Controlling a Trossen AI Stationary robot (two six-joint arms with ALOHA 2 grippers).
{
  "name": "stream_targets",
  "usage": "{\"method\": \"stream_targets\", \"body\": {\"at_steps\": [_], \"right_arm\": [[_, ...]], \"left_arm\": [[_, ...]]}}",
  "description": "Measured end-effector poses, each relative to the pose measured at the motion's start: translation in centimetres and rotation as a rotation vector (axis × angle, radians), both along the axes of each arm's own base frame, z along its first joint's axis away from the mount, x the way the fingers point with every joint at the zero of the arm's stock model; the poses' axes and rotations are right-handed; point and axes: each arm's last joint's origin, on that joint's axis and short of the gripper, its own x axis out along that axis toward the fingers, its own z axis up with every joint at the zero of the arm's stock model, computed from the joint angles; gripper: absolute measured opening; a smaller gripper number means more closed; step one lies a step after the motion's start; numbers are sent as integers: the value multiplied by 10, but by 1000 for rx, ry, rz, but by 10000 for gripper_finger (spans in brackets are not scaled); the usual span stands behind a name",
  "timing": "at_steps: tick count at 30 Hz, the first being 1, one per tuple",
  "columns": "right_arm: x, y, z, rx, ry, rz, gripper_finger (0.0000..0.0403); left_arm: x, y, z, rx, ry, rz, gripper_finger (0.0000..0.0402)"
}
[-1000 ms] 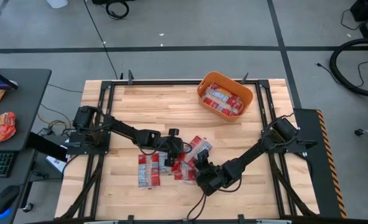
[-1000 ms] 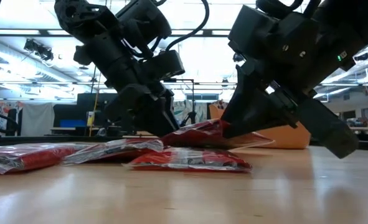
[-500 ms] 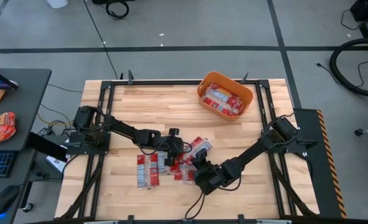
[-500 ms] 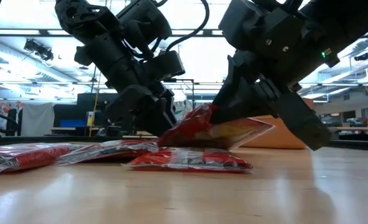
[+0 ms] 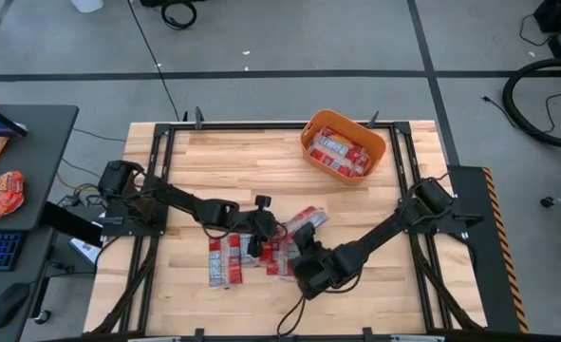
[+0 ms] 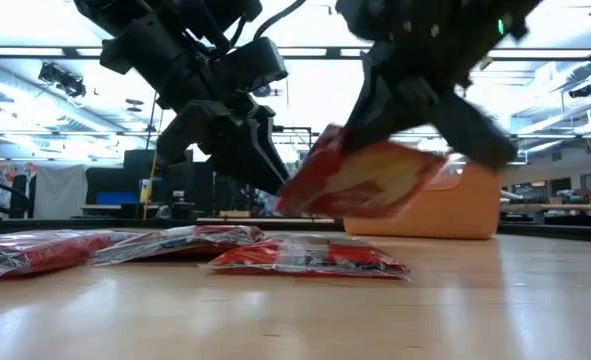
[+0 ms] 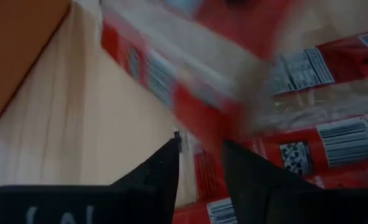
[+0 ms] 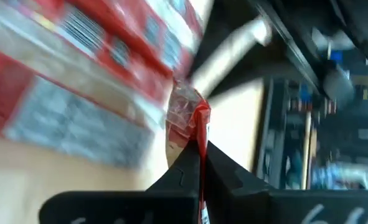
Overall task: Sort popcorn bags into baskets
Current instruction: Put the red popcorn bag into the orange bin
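Lifting bag (image 6: 360, 180) in clamped right gripper (image 5: 304, 249); left gripper (image 5: 257, 233) half-open, empty; several bags in basket (image 5: 316, 124), pile (image 5: 231, 257) beside it left.

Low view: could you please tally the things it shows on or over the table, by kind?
Popcorn bags: 4 (3 lying on the table, plus the lifted bag held by the right gripper)
Orange basket: 1
Grippers: 2 (the right gripper and the left gripper)
Total: 7

Popcorn bags (image 5: 231, 256) lie mid-table, orange tub (image 5: 344, 144) far behind them
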Motion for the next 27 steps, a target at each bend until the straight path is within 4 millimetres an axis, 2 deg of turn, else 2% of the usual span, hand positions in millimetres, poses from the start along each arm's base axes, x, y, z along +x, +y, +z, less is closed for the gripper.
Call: {"method": "stream_targets", "body": {"at_steps": [6, 10, 13, 17, 27], "right_arm": [[-10, -20, 47, -80, -2, -257, 7], [-16, -43, 72, -89, 0, -438, 7], [-14, -61, 75, -80, -18, -500, 7], [-11, -84, 78, -156, -33, -533, 7], [-17, -160, 74, -185, 23, -744, 7]], "left_arm": [[0, 0, 0, -13, 0, 13, 125], [0, 0, 0, -15, -2, 15, 125], [0, 0, 0, -18, -3, 18, 125], [0, 0, 0, -15, 4, 20, 125], [-7, 3, -4, 14, 78, 56, 125]]}}
